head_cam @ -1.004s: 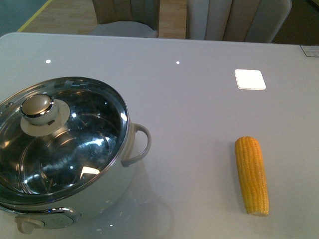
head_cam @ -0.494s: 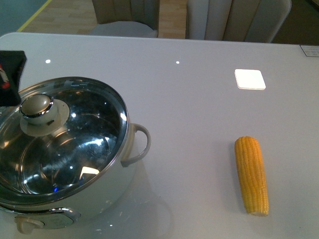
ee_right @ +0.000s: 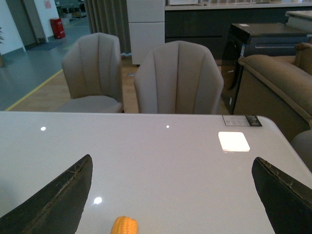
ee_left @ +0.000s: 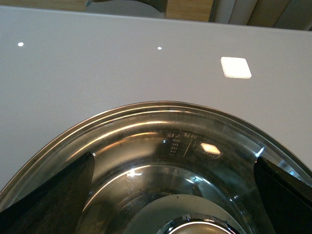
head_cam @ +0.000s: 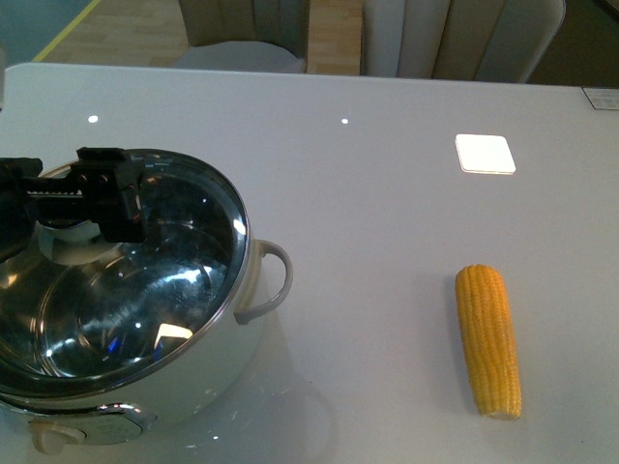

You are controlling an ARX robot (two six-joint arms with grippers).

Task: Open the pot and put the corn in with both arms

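The white pot (head_cam: 222, 348) stands at the front left of the table with its glass lid (head_cam: 145, 290) on. My left gripper (head_cam: 68, 198) is open and hovers over the lid's knob, hiding most of it. In the left wrist view the lid (ee_left: 170, 131) fills the lower half, the knob (ee_left: 195, 226) shows at the bottom edge, and both fingers (ee_left: 53, 195) stand wide apart on either side. The yellow corn (head_cam: 489, 340) lies on the table at the front right. My right gripper is out of the front view. In the right wrist view its open fingers (ee_right: 53, 200) frame the table above the corn's tip (ee_right: 124, 225).
The white table (head_cam: 387, 193) carries bright light reflections, one a square patch (head_cam: 485, 153). Padded chairs (ee_right: 178, 78) stand behind the far edge, with a sofa (ee_right: 273, 83) at the right. The pot's cream side handle (head_cam: 271, 285) sticks out toward the corn.
My left arm has come in from the left and now hovers over the lid's knob, covering it. The pot and corn have not moved.
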